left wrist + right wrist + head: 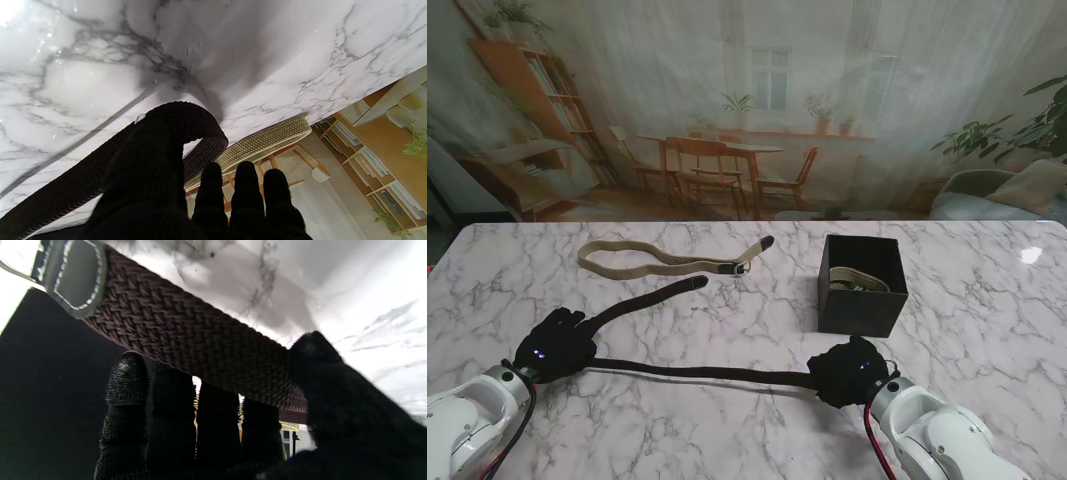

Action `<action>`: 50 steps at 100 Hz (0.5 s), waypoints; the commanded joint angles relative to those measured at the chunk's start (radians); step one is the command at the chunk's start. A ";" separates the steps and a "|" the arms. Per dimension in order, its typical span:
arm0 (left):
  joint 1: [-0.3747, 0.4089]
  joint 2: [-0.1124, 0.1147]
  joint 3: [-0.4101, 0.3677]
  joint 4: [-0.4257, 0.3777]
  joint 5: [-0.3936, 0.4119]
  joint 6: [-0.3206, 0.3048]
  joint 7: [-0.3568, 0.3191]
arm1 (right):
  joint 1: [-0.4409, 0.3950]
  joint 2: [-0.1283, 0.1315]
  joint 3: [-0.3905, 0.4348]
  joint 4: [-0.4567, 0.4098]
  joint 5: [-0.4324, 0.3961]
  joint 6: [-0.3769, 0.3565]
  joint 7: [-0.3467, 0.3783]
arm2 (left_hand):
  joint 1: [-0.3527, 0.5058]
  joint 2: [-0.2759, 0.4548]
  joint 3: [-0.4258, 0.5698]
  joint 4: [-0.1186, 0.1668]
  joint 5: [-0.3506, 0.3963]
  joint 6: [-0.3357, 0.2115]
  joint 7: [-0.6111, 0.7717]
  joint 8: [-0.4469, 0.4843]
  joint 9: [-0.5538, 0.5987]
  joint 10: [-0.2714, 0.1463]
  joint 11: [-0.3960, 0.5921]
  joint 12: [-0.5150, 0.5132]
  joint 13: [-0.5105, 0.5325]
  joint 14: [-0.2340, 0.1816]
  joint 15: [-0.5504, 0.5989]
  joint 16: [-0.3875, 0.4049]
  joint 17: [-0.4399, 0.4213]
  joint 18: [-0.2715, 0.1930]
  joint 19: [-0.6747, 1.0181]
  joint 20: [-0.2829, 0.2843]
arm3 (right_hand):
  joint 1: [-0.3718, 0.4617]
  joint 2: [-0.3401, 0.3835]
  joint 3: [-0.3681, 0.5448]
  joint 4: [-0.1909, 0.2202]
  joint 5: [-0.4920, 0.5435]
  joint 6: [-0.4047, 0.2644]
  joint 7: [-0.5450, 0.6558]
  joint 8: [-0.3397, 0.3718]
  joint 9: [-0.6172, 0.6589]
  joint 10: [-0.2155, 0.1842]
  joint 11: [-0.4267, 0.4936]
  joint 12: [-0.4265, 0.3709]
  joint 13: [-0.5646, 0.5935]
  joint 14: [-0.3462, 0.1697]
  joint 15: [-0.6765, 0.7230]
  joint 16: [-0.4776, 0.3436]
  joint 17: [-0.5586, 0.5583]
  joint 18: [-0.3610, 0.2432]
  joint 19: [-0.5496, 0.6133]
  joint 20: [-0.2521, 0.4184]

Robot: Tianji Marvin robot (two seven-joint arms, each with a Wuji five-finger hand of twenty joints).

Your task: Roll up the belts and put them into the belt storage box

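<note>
A dark braided belt lies stretched across the near part of the marble table between my two hands. My left hand is part open around it at a bend; from there the tail runs away from me to its tip. In the left wrist view the thumb presses on the folded dark belt. My right hand is shut on the buckle end; its wrist view shows the belt between thumb and fingers, with the buckle beyond. The black storage box stands just beyond the right hand.
A tan woven belt lies flat at the far left of the table, also seen as a tan belt past my left fingers. A rolled tan belt sits inside the box. The table's far edge meets a printed room backdrop.
</note>
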 commanded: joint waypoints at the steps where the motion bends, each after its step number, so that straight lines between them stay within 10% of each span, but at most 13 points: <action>1: -0.004 0.004 0.003 0.007 0.002 0.005 -0.023 | -0.006 0.005 0.005 0.013 -0.016 0.013 0.012 | 0.067 0.006 0.006 -0.006 0.077 0.051 0.036 0.028 0.013 0.025 -0.013 0.013 0.008 0.011 -0.009 0.013 -0.006 0.022 0.006 0.021 | -0.004 -0.036 0.006 0.019 0.007 -0.044 -0.005 0.011 -0.015 0.020 -0.001 -0.002 -0.019 0.000 -0.036 0.006 -0.019 0.032 -0.009 0.008; 27: 0.001 0.005 0.001 0.001 0.016 0.012 -0.027 | -0.013 0.010 0.021 0.026 -0.108 0.029 0.000 | 0.067 0.008 0.007 -0.005 0.076 0.048 0.031 0.028 0.018 0.028 -0.015 0.014 0.008 0.014 -0.010 0.015 -0.008 0.026 0.002 0.021 | -0.052 -0.133 0.043 0.011 0.037 -0.068 0.013 0.082 -0.077 0.018 0.006 0.020 -0.047 -0.001 -0.044 0.024 -0.040 0.038 -0.028 0.020; 36: 0.002 0.005 -0.002 0.001 0.019 0.014 -0.019 | -0.007 0.013 0.016 0.053 -0.145 0.046 -0.074 | 0.067 0.008 0.007 -0.005 0.076 0.048 0.030 0.028 0.020 0.027 -0.015 0.015 0.008 0.015 -0.010 0.015 -0.009 0.025 0.001 0.021 | -0.002 -0.181 0.034 0.003 0.028 -0.143 0.120 0.218 -0.092 -0.007 0.113 0.112 -0.031 -0.013 0.010 0.075 -0.024 0.037 -0.015 0.038; 50: 0.003 0.006 -0.006 -0.002 0.023 0.009 -0.011 | 0.003 0.017 0.008 0.085 -0.170 0.059 -0.157 | 0.066 0.009 0.006 -0.006 0.075 0.045 0.028 0.027 0.021 0.031 -0.015 0.016 0.008 0.017 -0.010 0.016 -0.009 0.027 -0.001 0.021 | 0.025 -0.189 0.120 -0.009 0.034 -0.177 0.154 0.214 -0.081 -0.019 0.149 0.167 -0.018 -0.024 0.036 0.098 -0.014 0.036 -0.007 0.046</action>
